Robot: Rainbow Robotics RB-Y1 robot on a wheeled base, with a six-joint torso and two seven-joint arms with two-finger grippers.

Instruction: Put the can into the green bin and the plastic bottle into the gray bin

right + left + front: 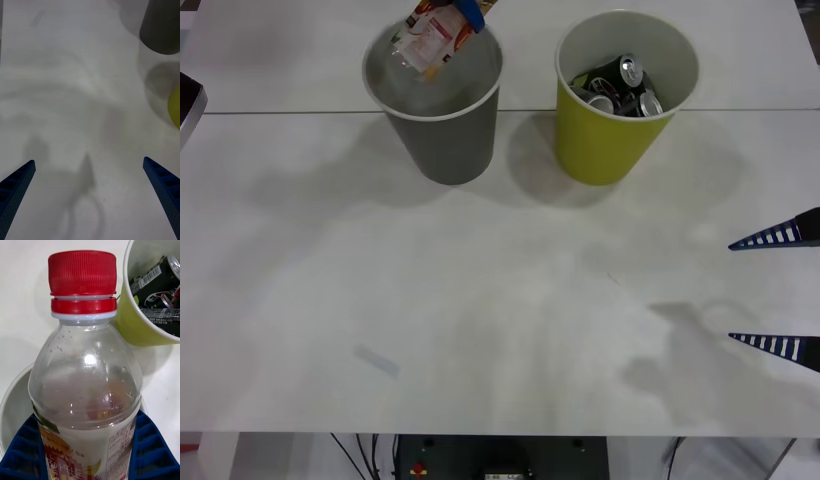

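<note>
The right gripper (780,290) waits wide open, low over the white table (480,330); farther off, the left gripper (90,450) is letting go of the small clear plastic bottle (88,390) at its labelled belly over the dark gray cup-shaped bin (442,130); it looks light, smooth, a bit squashy; cans fill the yellow-green bin (605,140).

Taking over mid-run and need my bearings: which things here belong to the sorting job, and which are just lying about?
Job:
- plastic bottle, being let go by the left gripper over the gray bin
- green bin, cans inside
- right gripper, open, idle at the table's right edge

Lying about:
- small pale scrap on the table
</note>
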